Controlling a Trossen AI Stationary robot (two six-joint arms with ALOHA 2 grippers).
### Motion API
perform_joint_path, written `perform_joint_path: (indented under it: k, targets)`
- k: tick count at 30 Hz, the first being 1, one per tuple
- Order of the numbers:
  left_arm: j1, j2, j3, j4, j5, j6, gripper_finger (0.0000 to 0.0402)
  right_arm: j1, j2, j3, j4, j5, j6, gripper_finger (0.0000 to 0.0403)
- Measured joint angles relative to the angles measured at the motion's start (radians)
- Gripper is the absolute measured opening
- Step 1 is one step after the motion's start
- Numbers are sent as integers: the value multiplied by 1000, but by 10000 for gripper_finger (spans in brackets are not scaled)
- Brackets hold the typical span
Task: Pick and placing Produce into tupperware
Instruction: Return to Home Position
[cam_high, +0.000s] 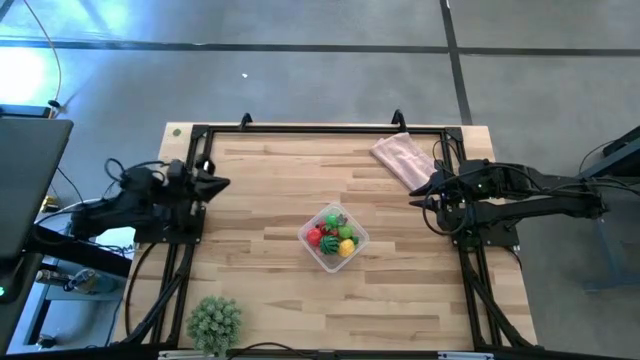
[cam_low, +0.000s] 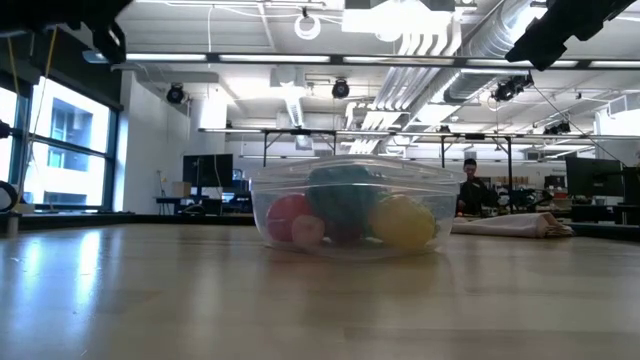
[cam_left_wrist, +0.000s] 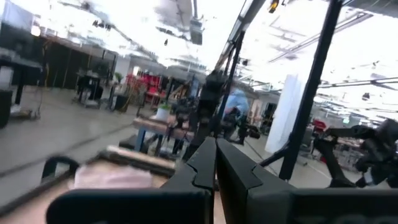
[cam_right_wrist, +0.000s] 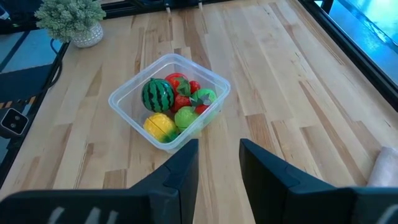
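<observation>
The table (cam_high: 260, 290) is pale wood laid in long planks, smooth, with a soft sheen that catches the ceiling lights. The container (cam_right_wrist: 163, 58) is clear plastic, glossy and see-through. The toy fruits (cam_right_wrist: 186, 117) inside the container look like smooth, hard plastic with a slight shine, and the striped watermelon (cam_right_wrist: 157, 95) gleams most. Well apart from the container, the pink cloth (cam_high: 402, 160) is soft, matt and creased. The ball plant (cam_high: 215, 322), also well apart from the container, is spiky and matt. The black frame (cam_high: 320, 129) looks like matt metal. The right gripper (cam_right_wrist: 219, 144) has dark, matt fingers (cam_right_wrist: 180, 171).
</observation>
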Motion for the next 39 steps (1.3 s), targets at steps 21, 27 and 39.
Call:
perform_joint_path:
  k: [21,27,39]
  targets:
    - [0,0,-253,112,-113,-119,1,0,0,0,0,0,0,105]
    - [0,0,-253,-14,-113,-119,4,0,0,0,0,0,0,105]
    - [0,4,-254,-17,-98,-119,8,0,0,0,0,0,0,105]
